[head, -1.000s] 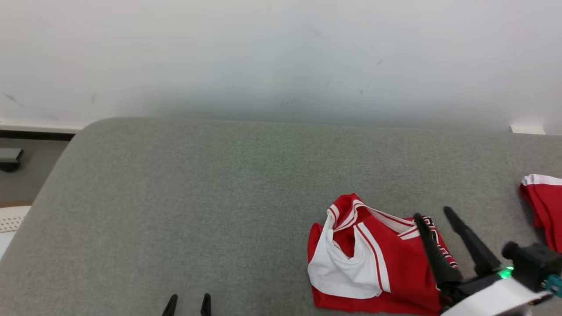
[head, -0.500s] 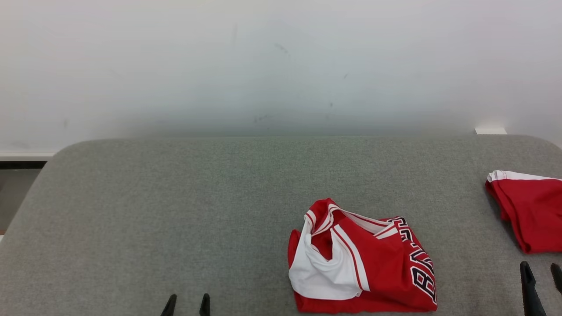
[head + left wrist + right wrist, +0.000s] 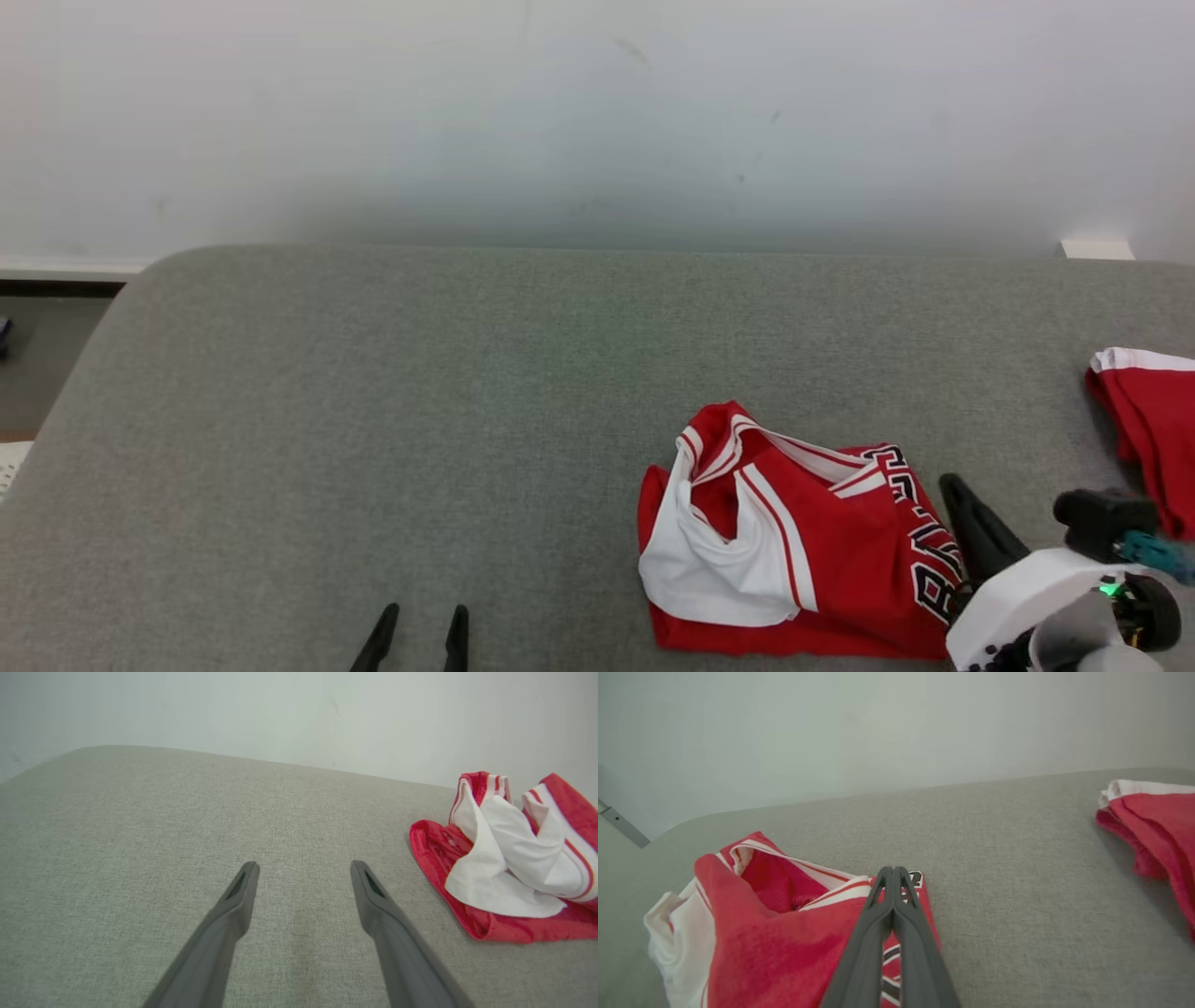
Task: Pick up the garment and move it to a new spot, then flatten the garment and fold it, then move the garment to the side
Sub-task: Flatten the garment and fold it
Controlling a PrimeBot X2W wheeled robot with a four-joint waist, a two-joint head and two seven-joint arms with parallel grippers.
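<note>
Red jersey (image 3: 840,560) near bench (image 3: 373,420) front edge, long axis left–right, collar rearward; right gripper (image 3: 894,871) closed at its right edge, left gripper (image 3: 304,865) spread, empty.

Garments (image 3: 840,560) (image 3: 1146,420): two; grippers (image 3: 303,870) (image 3: 893,871): two; grey cushion (image 3: 373,420): one.

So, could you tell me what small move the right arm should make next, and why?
Probably lift the right gripper slightly: its jaws are shut at the lettered edge of the crumpled garment, and a small rise would show whether cloth is caught.
</note>
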